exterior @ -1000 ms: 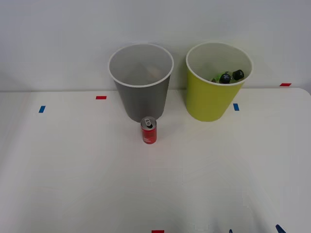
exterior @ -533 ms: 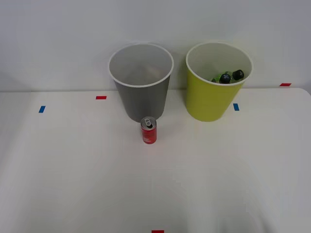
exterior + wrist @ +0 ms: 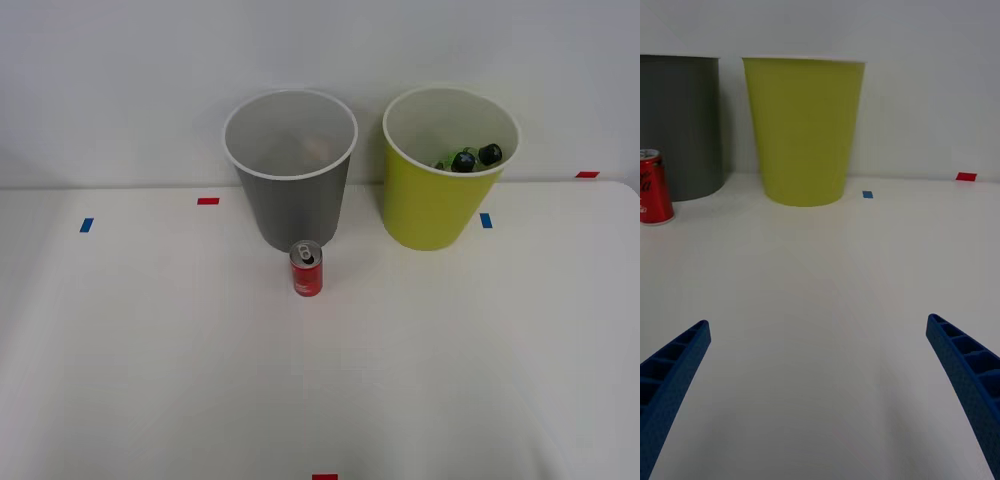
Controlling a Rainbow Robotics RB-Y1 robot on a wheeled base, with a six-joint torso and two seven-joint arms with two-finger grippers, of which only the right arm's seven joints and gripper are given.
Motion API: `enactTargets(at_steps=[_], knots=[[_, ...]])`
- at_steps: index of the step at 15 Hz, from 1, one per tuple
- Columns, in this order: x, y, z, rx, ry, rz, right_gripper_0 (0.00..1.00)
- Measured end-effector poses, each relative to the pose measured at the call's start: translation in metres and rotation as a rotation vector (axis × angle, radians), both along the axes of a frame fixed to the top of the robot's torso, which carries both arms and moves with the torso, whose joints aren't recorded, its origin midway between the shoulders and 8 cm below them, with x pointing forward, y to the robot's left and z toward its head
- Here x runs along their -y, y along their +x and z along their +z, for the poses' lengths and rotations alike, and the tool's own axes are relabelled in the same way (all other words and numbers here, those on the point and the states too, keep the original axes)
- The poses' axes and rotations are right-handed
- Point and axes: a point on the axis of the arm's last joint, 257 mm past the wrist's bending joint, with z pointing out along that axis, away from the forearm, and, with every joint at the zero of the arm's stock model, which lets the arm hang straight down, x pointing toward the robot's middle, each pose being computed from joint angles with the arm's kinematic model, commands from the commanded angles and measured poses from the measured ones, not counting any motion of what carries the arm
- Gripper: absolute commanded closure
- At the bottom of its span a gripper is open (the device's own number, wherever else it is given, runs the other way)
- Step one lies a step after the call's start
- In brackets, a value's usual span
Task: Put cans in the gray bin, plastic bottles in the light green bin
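On your far left in the front view a blue tape mark (image 3: pixel 86 225) lay on the white table (image 3: pixel 150 360), and a red tape mark (image 3: pixel 208 201) sat a little further along, near the back edge. Next you had the gray bin (image 3: pixel 292 180), upright against the wall, its pale inside in shadow; what lay in it could not be made out. Just in front of it, close to its base but apart from it, the red can (image 3: pixel 307 269) stood upright with its silver top and pull tab facing up. From the wrist camera the same can (image 3: pixel 654 187) stood just beside the gray bin (image 3: pixel 681 126).

To the right of the gray one you saw the light green bin (image 3: pixel 437 185), also upright, the two buckets near each other without touching. Inside it, against the far wall, lay the plastic bottles (image 3: pixel 468 157): two dark round caps and a bit of bright green showed above the rim. A second blue tape mark (image 3: pixel 486 220) lay just beside that bin's base, and another red mark (image 3: pixel 587 174) sat at the table's far right.

Your right gripper (image 3: pixel 820 390) hung low over bare table, well back from both bins, its blue ribbed fingers (image 3: pixel 966 367) spread wide and holding nothing.
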Motion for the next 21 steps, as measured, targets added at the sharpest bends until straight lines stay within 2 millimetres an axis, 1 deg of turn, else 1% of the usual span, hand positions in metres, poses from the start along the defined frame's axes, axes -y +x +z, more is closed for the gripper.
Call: enactTargets(at_steps=[21], knots=[[0.0001,0.0003,0.0006,0.001,-0.001,-0.001,0.0]])
